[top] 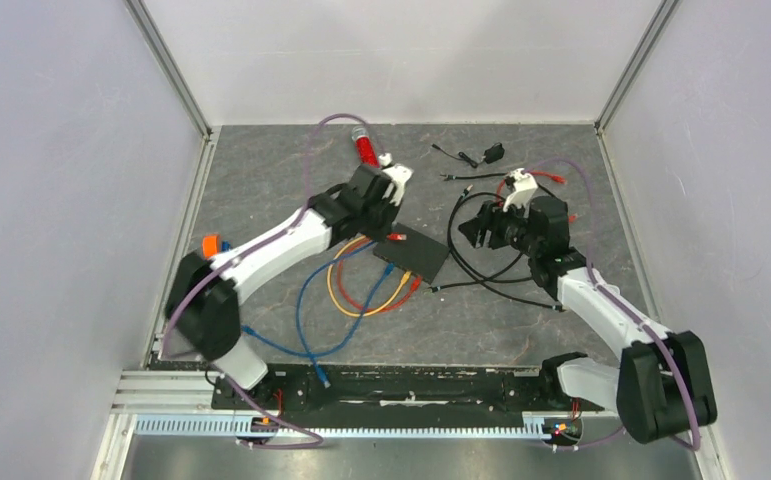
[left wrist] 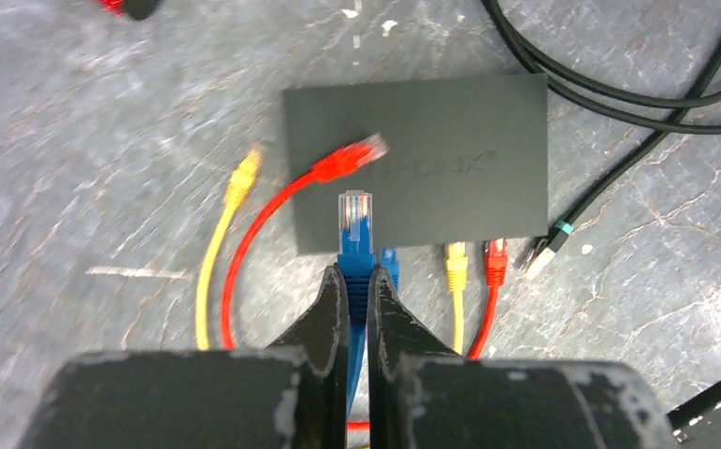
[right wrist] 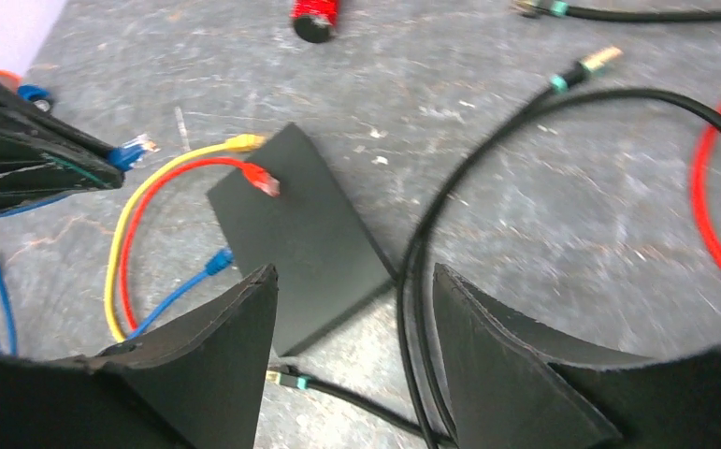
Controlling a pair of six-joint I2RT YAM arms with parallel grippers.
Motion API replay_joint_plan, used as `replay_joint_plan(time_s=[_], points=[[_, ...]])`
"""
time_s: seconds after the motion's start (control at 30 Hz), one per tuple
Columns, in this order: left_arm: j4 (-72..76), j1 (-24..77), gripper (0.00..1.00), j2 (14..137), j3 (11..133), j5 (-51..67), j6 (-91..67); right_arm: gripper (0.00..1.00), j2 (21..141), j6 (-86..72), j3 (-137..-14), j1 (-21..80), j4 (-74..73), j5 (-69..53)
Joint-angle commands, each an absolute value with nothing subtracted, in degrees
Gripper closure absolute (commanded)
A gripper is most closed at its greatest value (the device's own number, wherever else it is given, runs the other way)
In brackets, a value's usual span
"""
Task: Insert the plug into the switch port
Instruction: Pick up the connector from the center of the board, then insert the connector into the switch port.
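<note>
Hidden first: the switch port itself is not showing. Its row is running along the long edge of the black box (left wrist: 468, 112) nearest the left wrist camera, and the openings are facing away from view. Three cables are sitting plugged in there: blue (left wrist: 390, 265), yellow (left wrist: 456, 266) and red (left wrist: 496, 261).

The left gripper (left wrist: 356, 281) is pinching the blue plug (left wrist: 355, 220) by its boot, fingers closed tight on it. The clear tip is pointing at the box and overlapping that same edge (touching or above it, cannot tell). From the overhead camera this plug is hiding behind the wrist.

A loose red plug (left wrist: 356, 154) is lying on the box top, covering the start of some faint lettering. Only "LINK" is coming through, and it is blurred. A loose yellow plug (left wrist: 244, 173) is resting on the table (left wrist: 104, 140) just beside the box.

The right gripper (right wrist: 354, 273) is hanging over the black cables to the right of the box, jaws standing apart and holding nothing. Black cables (left wrist: 618, 84) are running past the box and off the frame. A red cylinder (right wrist: 316, 16) is getting cut off at the top; nothing on it can be read.
</note>
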State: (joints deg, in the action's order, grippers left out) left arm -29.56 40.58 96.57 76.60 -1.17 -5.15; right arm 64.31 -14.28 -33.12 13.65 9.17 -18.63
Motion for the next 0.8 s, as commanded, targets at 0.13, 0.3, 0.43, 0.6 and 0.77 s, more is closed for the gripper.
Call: replay_joint_plan(time_s=[0.13,0.3,0.43,0.6,0.77], points=[[-16.4,40.43,0.98,80.96,52.82,-10.55,-15.43,0.37,84.92,-14.42,-47.83,13.75,19.08,-40.27],[-11.17,40.97,0.98,81.07,47.15,-12.98,-16.27,0.38,99.16,-9.88,-62.17,15.72,9.15,-39.03],[-4.51,43.47,0.98,82.2,43.51,-15.21,-13.3,0.38,107.7,-7.2,-69.34,17.89,6.72,-41.24],[4.37,43.98,0.98,84.59,40.16,-12.63,-10.66,0.4,117.24,-5.27,-78.92,18.28,2.1,-47.22],[8.2,44.03,0.98,86.16,39.05,-11.38,-9.69,0.41,122.45,-1.38,-82.79,19.32,-3.52,-50.82]])
